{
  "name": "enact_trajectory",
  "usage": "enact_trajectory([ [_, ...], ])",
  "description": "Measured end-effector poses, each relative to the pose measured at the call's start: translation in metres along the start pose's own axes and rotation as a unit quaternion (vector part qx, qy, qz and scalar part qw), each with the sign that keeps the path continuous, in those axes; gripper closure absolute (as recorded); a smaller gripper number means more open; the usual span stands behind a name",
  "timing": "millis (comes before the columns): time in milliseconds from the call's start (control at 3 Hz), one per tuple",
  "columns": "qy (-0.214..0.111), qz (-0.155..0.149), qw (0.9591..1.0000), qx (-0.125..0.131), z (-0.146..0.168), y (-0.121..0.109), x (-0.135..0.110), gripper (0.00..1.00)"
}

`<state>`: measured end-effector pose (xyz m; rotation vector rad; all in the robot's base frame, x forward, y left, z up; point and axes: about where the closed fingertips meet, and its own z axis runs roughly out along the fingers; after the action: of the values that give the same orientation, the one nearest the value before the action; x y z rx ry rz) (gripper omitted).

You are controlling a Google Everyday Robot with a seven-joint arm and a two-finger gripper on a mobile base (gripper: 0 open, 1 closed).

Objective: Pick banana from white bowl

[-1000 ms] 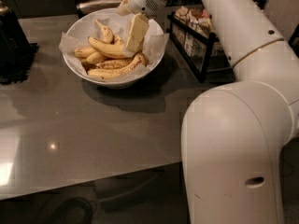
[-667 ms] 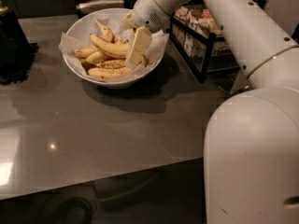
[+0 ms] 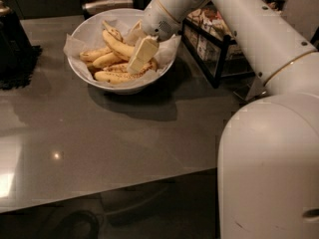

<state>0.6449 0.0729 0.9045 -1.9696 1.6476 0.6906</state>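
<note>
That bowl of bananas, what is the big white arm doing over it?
A robot arm is working at the white bowl on the grey table. Its gripper hangs down inside the bowl, close by the long curved banana. Nothing is lifted out yet.

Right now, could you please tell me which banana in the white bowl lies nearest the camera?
The brown-speckled banana lying crosswise at the bowl's near edge; the others lie behind it. The gripper hangs just above it.
</note>
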Motion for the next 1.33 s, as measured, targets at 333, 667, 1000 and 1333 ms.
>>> enact_trajectory([
  [333, 0.000, 0.000, 1.0000, 0.000, 0.000, 0.000, 0.000, 0.65],
  [667, 0.000, 0.000, 1.0000, 0.000, 0.000, 0.000, 0.000, 0.88],
  [1000, 0.000, 0.000, 1.0000, 0.000, 0.000, 0.000, 0.000, 1.00],
  [1333, -0.005, -0.024, 0.9997, 0.006, -0.012, 0.006, -0.007, 1.00],
])
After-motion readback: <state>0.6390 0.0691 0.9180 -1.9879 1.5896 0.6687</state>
